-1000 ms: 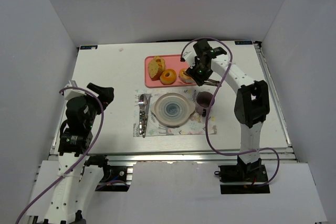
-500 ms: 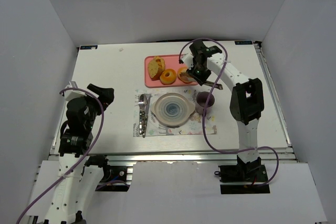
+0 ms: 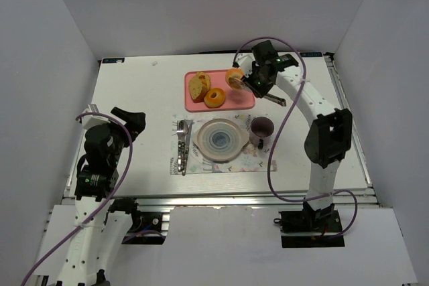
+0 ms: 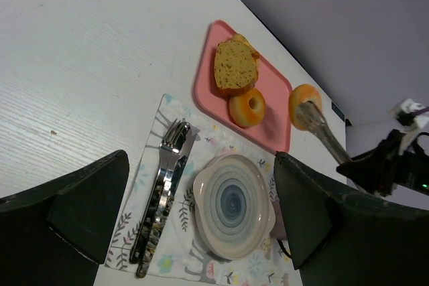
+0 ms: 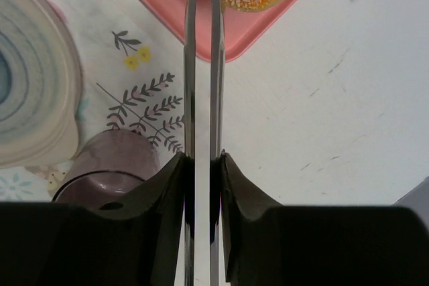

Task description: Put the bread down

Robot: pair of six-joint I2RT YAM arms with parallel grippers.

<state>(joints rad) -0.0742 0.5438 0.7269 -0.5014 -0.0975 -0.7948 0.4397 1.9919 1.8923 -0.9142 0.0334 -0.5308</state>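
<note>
Now the right arm is stretched out over the far half of the table, its wrist turned toward the left. The right gripper (image 3: 236, 79) is pinched almost closed on metal tongs, with the bread's rim clamped between their two thin arms. The bread is held clear of the tray (image 3: 245, 103), above its far right corner. The left arm is folded at the near left edge, and the left gripper (image 3: 131, 120) is spread wide with nothing in it.

A second ago the bread lay at the right end of the tray, with the tongs wider about it. Since then they have been drawn in and the bread has been raised toward the far edge. The left arm has not been moved.

On the tray are left a ring (image 3: 214, 98) and a chunk (image 3: 196, 86). Nearer, a plate (image 3: 219, 139) is set on a mat (image 3: 258, 163), with cutlery (image 3: 183, 145) at its left. A mug (image 3: 261, 128) is touching its right side, just nearside of the tray's right end.
</note>
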